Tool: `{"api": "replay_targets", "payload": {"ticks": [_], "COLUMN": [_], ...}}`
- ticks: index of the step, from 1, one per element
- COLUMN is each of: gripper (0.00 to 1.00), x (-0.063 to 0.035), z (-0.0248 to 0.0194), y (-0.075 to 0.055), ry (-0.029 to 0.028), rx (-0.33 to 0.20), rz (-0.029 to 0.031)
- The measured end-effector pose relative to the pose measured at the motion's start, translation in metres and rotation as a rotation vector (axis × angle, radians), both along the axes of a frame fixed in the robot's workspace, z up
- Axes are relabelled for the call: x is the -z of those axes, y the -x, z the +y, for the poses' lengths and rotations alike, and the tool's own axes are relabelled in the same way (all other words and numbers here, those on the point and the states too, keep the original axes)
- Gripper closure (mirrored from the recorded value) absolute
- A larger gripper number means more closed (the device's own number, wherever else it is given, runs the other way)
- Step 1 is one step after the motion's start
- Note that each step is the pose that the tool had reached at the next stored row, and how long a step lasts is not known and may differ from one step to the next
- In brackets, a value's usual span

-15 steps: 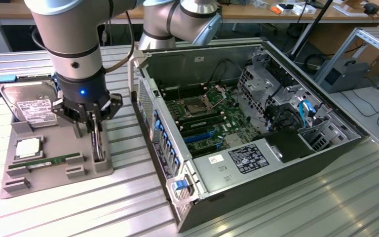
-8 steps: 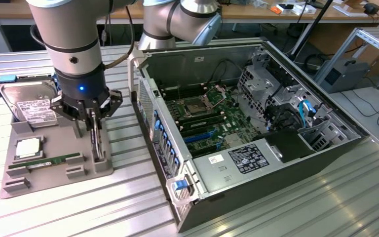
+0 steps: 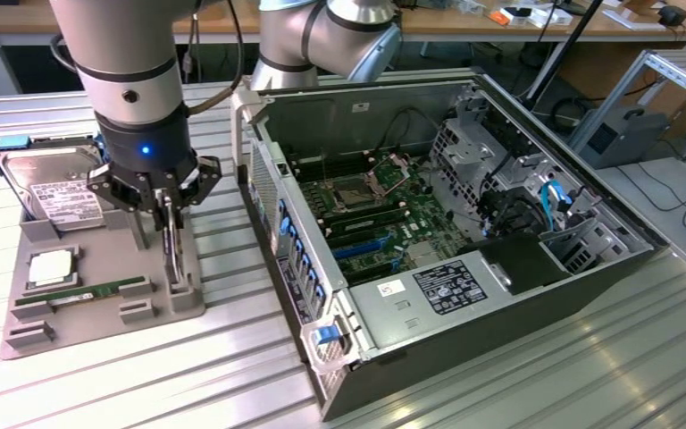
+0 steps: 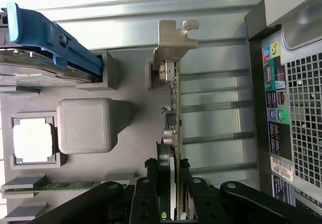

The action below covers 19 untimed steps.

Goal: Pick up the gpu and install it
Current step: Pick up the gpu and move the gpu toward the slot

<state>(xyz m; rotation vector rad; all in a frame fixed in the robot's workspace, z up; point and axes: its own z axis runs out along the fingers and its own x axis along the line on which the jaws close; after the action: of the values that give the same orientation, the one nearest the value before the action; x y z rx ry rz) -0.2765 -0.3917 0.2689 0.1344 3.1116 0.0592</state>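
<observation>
The open black metal computer case (image 3: 498,340) fills the exterior view's right, with the flat grey plastic tray (image 3: 104,255) beside it. At the tray's case-side edge the thin dark gpu card (image 4: 174,108) stands upright on edge, its silver bracket (image 4: 173,38) at one end. My black claw (image 3: 158,210) is clamped on its faces.

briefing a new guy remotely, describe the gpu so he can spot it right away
Find the open computer case; beside it, on the exterior view's left, sits a grey tray of parts. On the tray's side nearest the case, the gpu is the thin dark card standing on edge, with the arm's jaws closed on it. Its neighbours, the silver hard drive and green memory stick, sit upright and low respectively.
</observation>
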Motion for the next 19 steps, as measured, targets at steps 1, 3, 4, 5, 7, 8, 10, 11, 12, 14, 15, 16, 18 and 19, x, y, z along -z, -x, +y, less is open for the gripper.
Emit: {"api": "replay_targets", "payload": {"ticks": [1, 3, 4, 5, 7, 8, 10, 11, 12, 14, 15, 16, 18, 19], "gripper": [0.73, 0.73, 0.73, 0.73, 0.73, 0.73, 0.73, 0.73, 0.73, 0.73, 0.73, 0.73, 0.73, 0.73], "x": [-0.0011, -0.0035, -0.0050, -0.0057, -0.0072, -0.0089, -0.0128, -0.0151, -0.0177, -0.0210, -0.0229, -0.0243, -0.0265, -0.0278], "z": [0.0000, 0.0000, 0.0000, 0.0000, 0.0000, 0.0000, 0.0000, 0.0000, 0.0000, 0.0000, 0.0000, 0.0000, 0.0000, 0.0000], "y": [0.000, 0.000, 0.000, 0.000, 0.000, 0.000, 0.000, 0.000, 0.000, 0.000, 0.000, 0.000, 0.000, 0.000], "ry": [0.0000, 0.0000, 0.0001, 0.0001, 0.0000, 0.0001, 0.0000, 0.0001, 0.0001, 0.0001, 0.0001, 0.0000, 0.0000, 0.0000], "rx": [0.000, 0.000, 0.000, 0.000, 0.000, 0.000, 0.000, 0.000, 0.000, 0.000, 0.000, 0.000, 0.000, 0.000], "rz": [0.0000, -0.0001, 0.0000, 0.0000, -0.0001, 0.0000, -0.0001, -0.0001, 0.0000, 0.0000, 0.0000, 0.0000, -0.0001, -0.0001]}}
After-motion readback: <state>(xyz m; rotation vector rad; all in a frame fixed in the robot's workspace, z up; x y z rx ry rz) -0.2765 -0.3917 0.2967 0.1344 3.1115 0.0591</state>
